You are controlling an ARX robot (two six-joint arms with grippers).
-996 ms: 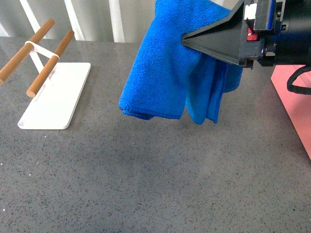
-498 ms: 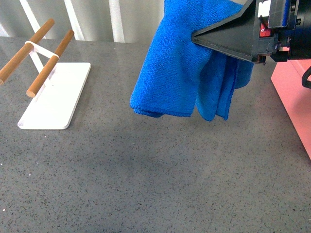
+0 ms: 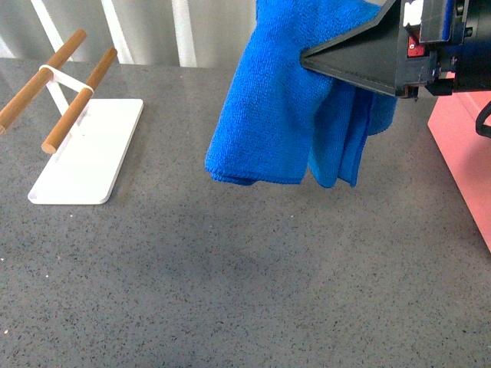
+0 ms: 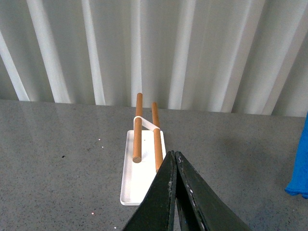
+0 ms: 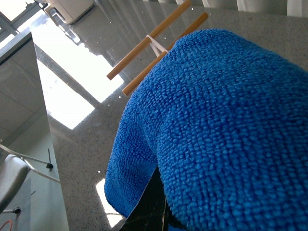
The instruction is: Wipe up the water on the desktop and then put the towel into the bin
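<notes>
Since the towel [image 3: 268,107] hung bunched above the desk [image 3: 230,291], clamped in the right gripper [image 3: 308,61] near the bin [image 3: 468,153], it seemed bound for wiping the desktop; the left gripper [image 4: 173,155] was closed, empty.

desktop [image 3: 230,291] open centre/front, tray [image 3: 100,157] w/ rods [image 3: 98,75] left, towel [image 3: 268,100] hanging mid, bin [image 3: 464,161] right

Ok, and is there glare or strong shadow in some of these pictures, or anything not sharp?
Front view: soft, even light, only a faint shadow on the desktop under the towel, all sharp. Right wrist view: blown-out white glare patches on the desktop, towel fibres crisp. Left wrist view: even light, no strong glare, the left gripper nearly black.
</notes>
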